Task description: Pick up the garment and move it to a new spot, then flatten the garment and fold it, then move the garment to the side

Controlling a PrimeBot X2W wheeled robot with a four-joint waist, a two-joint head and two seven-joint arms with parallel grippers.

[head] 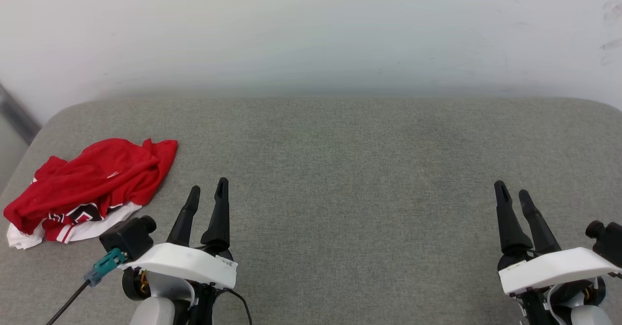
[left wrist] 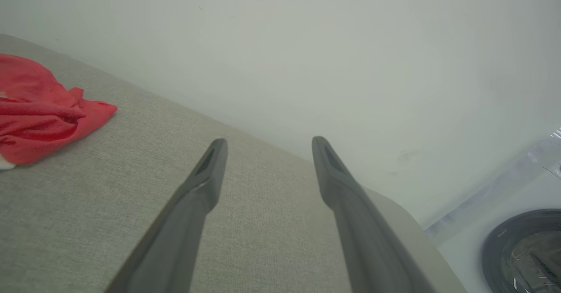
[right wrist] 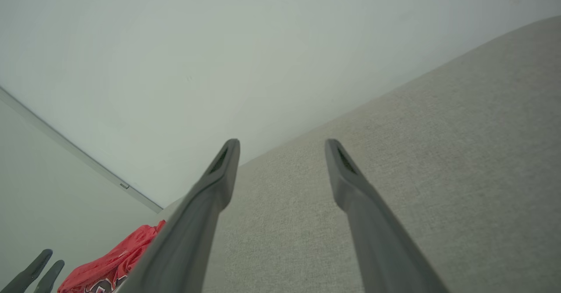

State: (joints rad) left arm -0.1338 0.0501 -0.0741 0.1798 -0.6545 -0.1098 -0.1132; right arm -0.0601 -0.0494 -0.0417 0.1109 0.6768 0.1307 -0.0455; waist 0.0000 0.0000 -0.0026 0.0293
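**One crumpled shirt at the table's left, both grippers empty**

The garment (head: 92, 189) lies in a loose heap near the left edge of the grey fabric-covered table (head: 340, 160), red cloth bunched on top, with a white sleeve, striped trim and part of the black lettering showing along its near side. It is the single piece of clothing on the table.

Two grippers hover over the near part of the table, each with two dark fingers. The left gripper (head: 209, 184) is just to the right of the heap and not touching it; its jaws stand apart with nothing between them, and the left wrist view (left wrist: 269, 139) shows bare grey fabric in the gap. The right gripper (head: 511, 188) is well apart from the garment, near the table's right side, its jaws likewise apart and empty (right wrist: 282, 140).

Nothing lies between the left gripper and the heap. One black cable with a teal plug (head: 104, 265) runs from the left wrist, passing just below the white sleeve.

A plain pale wall (head: 311, 33) rises behind the table. Past the table's far corner, the left wrist view catches one washing machine (left wrist: 521, 249) with a dark round door.
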